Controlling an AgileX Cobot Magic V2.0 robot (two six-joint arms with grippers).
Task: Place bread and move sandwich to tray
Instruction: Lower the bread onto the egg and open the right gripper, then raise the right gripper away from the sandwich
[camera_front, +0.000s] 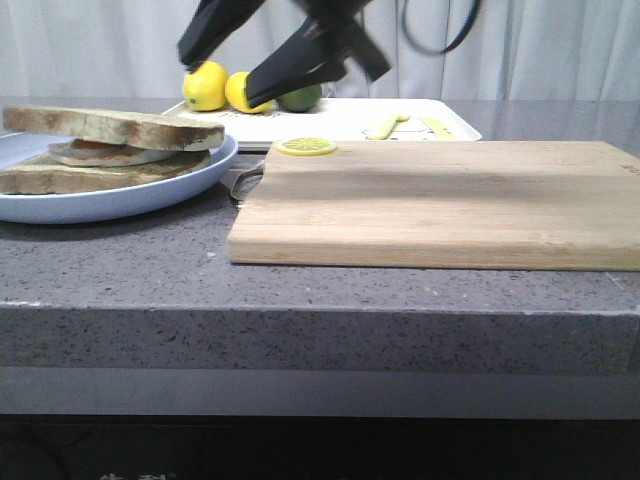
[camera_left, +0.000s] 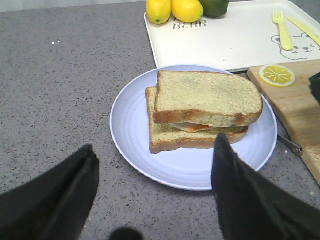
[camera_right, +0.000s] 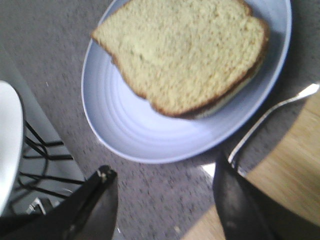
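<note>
The sandwich (camera_front: 90, 176) (camera_left: 170, 136) lies on a round pale-blue plate (camera_front: 150, 196) (camera_left: 134, 125) (camera_right: 125, 125) at the table's left. Its top slice is the bread (camera_front: 110, 126) (camera_left: 207, 96) (camera_right: 182, 52), sitting skewed over the fried egg and lower slice. The white tray (camera_front: 345, 120) (camera_left: 225, 47) stands behind the plate. My left gripper (camera_left: 155, 142) is open and empty, hovering over the plate's near side; it is out of the front view. My right gripper (camera_front: 216, 78) (camera_right: 164, 165) is open and empty, raised just right of the plate.
A wooden cutting board (camera_front: 440, 205) (camera_left: 300, 107) with a lemon slice (camera_front: 306, 147) (camera_left: 276, 75) lies right of the plate. A metal utensil (camera_right: 272, 115) rests between them. On the tray are two lemons (camera_left: 172, 10), an avocado (camera_front: 300, 98) and a yellow fork (camera_left: 283, 31).
</note>
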